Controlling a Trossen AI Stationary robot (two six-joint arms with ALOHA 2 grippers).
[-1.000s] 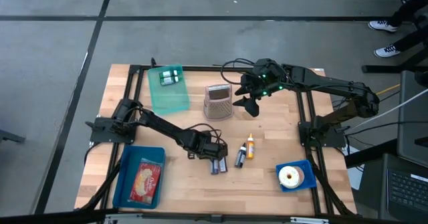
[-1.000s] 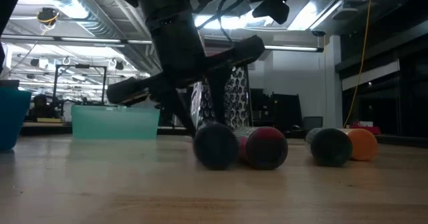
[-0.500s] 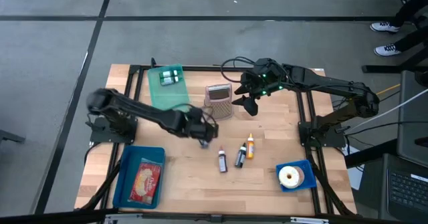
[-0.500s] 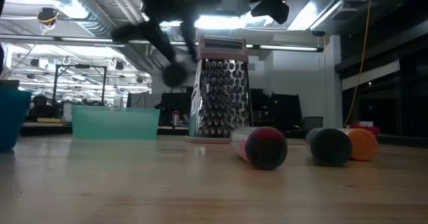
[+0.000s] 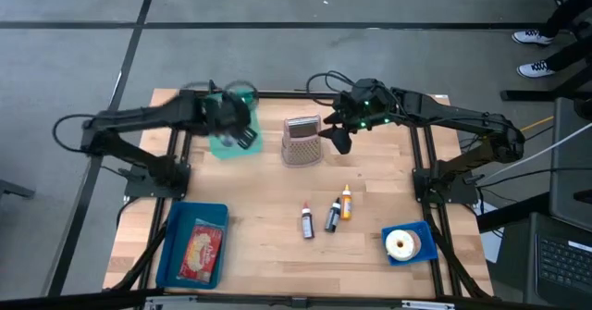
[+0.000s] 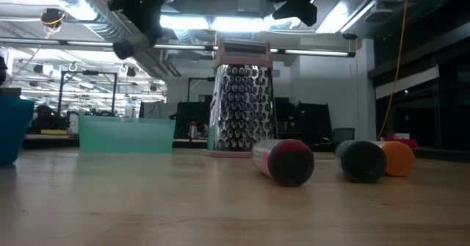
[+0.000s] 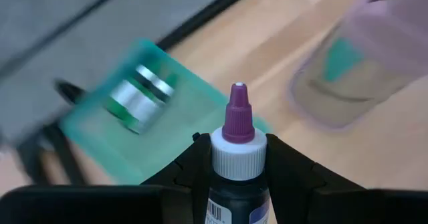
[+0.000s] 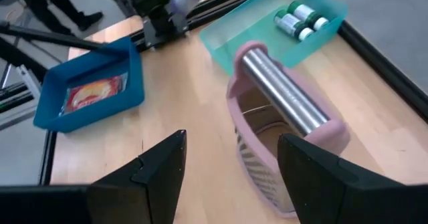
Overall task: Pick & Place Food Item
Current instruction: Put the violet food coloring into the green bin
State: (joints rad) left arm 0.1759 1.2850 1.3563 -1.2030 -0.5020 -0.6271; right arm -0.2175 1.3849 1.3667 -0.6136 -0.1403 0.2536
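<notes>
My left gripper (image 7: 234,167) is clamped on a small bottle (image 7: 235,158) with a purple tip, white collar up between the fingers; I have it raised over the green tray (image 5: 225,142) (two green-capped bottles (image 7: 139,98) lie inside); my right gripper (image 8: 231,164) hangs with its jaws spread wide and empty above the grater (image 5: 301,142); three more bottles (image 5: 326,215) lie mid-table, well apart from the tray.

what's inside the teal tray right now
Green-capped bottles lie in one end of the teal tray. From overhead, the left tool, holding a purple-tipped bottle, covers part of it.
</notes>
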